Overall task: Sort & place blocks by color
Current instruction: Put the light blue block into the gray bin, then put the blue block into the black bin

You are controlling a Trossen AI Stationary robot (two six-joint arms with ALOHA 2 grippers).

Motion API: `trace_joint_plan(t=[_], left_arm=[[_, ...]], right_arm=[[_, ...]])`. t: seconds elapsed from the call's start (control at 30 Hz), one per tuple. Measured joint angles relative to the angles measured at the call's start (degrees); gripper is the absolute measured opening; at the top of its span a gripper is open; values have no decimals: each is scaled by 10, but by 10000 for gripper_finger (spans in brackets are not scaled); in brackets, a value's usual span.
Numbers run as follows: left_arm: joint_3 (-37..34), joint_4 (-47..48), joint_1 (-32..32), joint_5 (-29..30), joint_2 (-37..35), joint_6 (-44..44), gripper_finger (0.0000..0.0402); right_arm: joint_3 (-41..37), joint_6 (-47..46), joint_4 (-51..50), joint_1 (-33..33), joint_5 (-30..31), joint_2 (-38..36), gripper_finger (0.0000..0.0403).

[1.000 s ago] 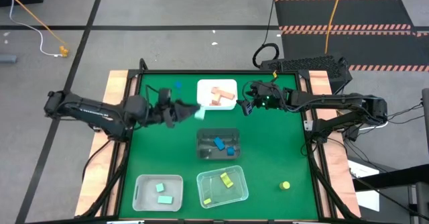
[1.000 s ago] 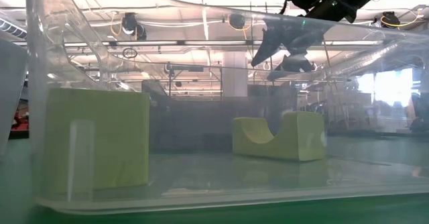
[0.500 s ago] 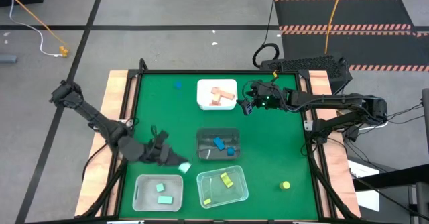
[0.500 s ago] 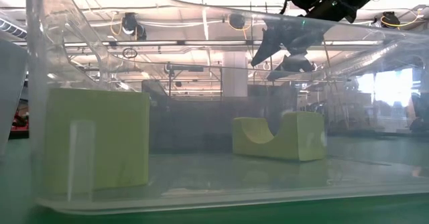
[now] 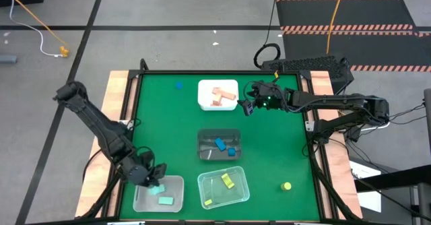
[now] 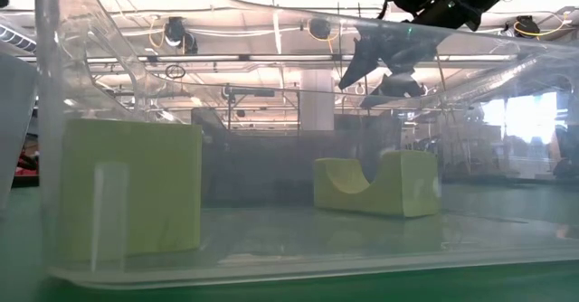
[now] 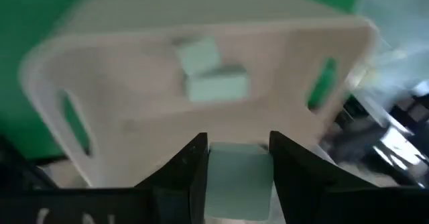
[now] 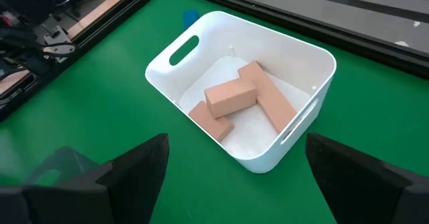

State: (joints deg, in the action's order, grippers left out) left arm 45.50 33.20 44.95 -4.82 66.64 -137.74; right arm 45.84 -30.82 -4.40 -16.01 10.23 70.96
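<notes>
- Over the worktop's point(image 5: 168, 124) near-left corner in the high view, the left gripper point(image 5: 154, 182) hangs above the pale bin point(image 5: 176, 201), which holds two mint blocks point(image 5: 166, 200).
- Farther back, the right gripper point(image 5: 246, 108) waits beside the white bin point(image 5: 204, 90) of tan blocks point(image 5: 219, 96).
- Low view: yellow blocks point(image 6: 375, 184) lie inside a clear bin point(image 6: 271, 275).
- Left wrist view: fingers point(image 7: 184, 170) clamp a mint block point(image 7: 238, 177) above that pale bin.
- Right wrist view: fingers point(image 8: 144, 160) spread wide, gripping nothing, near the white bin.

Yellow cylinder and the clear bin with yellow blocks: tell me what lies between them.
Nothing: in the high view only bare green mat separates the yellow cylinder from the clear bin.
</notes>
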Motion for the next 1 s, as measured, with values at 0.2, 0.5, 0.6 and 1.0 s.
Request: trace_joint_plan(t=[0.2,0.5,0.6,1.0], left_arm=[[0,18,-1,-1,30,4,179],[0,-12,-2,0,39,15,275],[0,-36,-4,20,28,29,275],[0,-79,-105,350,-65,242,219]], right_arm=[[0,0,39,0,0,0,338],[0,0,137,0,0,0,338],[0,0,171,0,0,0,338],[0,-1,337,0,0,0,338]])
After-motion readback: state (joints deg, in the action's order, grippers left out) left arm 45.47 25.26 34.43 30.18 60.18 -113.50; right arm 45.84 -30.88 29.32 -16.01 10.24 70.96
